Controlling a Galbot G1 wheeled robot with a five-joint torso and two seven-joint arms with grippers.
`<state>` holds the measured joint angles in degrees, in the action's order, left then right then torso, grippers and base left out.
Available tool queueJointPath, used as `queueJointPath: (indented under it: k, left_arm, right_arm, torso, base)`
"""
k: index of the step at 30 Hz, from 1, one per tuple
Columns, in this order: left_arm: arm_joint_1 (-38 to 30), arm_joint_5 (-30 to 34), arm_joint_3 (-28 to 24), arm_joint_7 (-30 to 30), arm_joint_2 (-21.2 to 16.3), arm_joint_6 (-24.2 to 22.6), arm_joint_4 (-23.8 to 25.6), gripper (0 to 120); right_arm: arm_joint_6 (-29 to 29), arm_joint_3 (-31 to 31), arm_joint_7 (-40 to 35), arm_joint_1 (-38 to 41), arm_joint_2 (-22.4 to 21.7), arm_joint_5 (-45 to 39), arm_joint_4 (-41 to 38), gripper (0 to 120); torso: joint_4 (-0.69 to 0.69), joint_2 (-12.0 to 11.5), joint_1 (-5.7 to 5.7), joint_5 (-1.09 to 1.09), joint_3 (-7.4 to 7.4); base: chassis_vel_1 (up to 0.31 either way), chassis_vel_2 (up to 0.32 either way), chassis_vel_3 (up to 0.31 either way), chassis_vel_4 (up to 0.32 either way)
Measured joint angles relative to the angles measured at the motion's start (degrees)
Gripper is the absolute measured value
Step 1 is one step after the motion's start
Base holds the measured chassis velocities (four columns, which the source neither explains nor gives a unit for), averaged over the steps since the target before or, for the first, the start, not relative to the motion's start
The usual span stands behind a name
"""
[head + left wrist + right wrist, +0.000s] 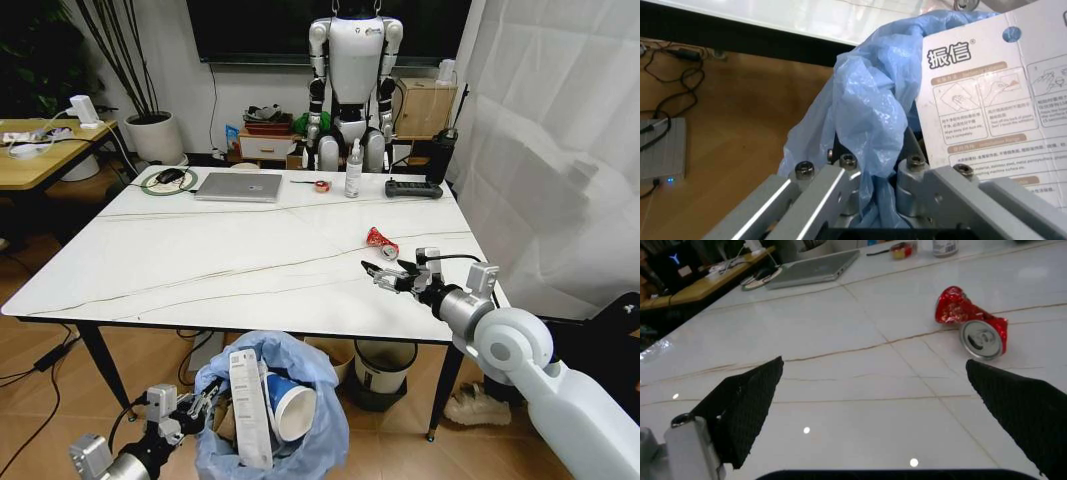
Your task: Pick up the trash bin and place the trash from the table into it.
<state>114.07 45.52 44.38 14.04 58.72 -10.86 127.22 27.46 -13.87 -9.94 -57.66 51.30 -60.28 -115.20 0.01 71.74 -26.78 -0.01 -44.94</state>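
Left claw (197, 402) clamps the puffy blue-bagged trash bin (300, 370); right claw (385, 274) gapes near crushed red can (381, 241).

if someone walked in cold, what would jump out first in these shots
The crushed red can lying alone on the white table, with the right pincer open just short of it. Next, the trash bin with its puffy blue bag, held below the table's near edge by the left pincer, which is clamped on the bag, with a cup and a white packet sticking out.
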Motion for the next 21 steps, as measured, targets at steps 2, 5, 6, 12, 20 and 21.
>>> queueJointPath:
  k: [2,5,6,12,20,21]
  left_arm:
    - [0.6,1.2,0.8,0.2,-2.0,0.0,0.1,1]
    - [1.0,2.1,1.4,0.4,-3.5,0.0,0.3,1]
    - [1.1,2.6,1.7,0.5,-4.3,0.0,0.4,1]
    - [0.9,3.3,1.5,0.6,-5.1,0.0,0.4,1]
    - [0.6,2.7,1.3,0.6,-3.8,0.0,0.5,1]
    - [0.6,2.5,1.3,0.6,-3.4,0.0,0.5,1]
  right_arm:
    - [-1.2,0.0,1.0,0.2,0.7,1.6,2.1,100]
    - [-1.4,-0.2,1.7,1.2,1.5,2.6,4.4,100]
    - [-0.9,-0.3,2.1,2.0,2.0,3.2,5.8,100]
    - [1.4,0.3,5.5,7.9,5.1,9.1,14.3,100]
    - [-0.4,3.4,9.8,16.5,9.8,15.3,27.1,100]
    - [-0.7,3.8,10.3,17.3,10.3,16.2,28.7,100]
  torso:
    - [0.0,0.0,0.0,0.0,0.0]
    - [-0.01,0.0,0.0,0.01,0.0]
    - [-0.01,0.0,0.0,0.02,0.0]
    - [-0.01,0.0,0.0,0.0,0.0]
    - [0.01,0.0,0.0,0.0,-0.01]
    - [0.01,0.0,0.0,0.0,-0.01]
  base:
    - [0.0,0.0,0.0,0.0]
    - [0.0,0.0,0.0,0.0]
    - [0.0,0.0,0.0,0.0]
    - [0.0,0.0,0.0,0.0]
    - [0.0,0.0,0.0,0.0]
    - [0.0,0.0,0.0,0.0]
